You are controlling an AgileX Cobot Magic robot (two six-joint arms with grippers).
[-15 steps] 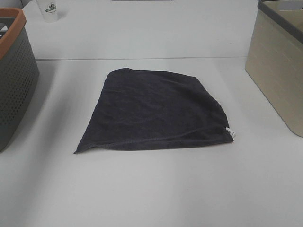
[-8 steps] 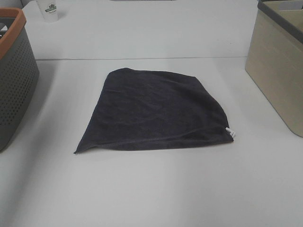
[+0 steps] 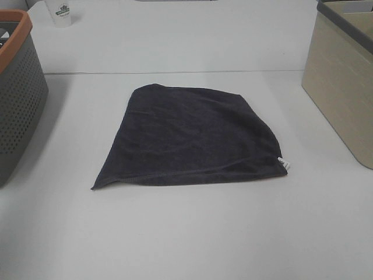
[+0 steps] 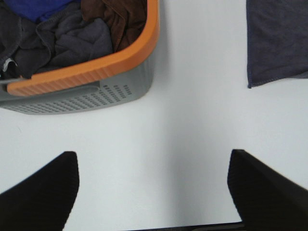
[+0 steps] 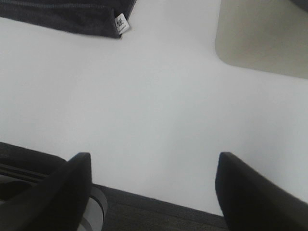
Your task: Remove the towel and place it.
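Charcoal cloth, the towel, lies flat at the middle of the white table in the high view, its white tag at the corner toward 4 o'clock. A grey basket with an orange rim stands at 9 o'clock, a beige bin at 3 o'clock, a paper cup at 11 o'clock; all stand well apart from the cloth, with bare table on every side.

Through my left wrist camera, my left gripper is spread wide over bare table, holding nothing; the basket holds crumpled cloths, and a towel corner shows.

Through my right wrist camera, my right gripper also gapes empty near the table edge, the tagged corner and the beige bin ahead.
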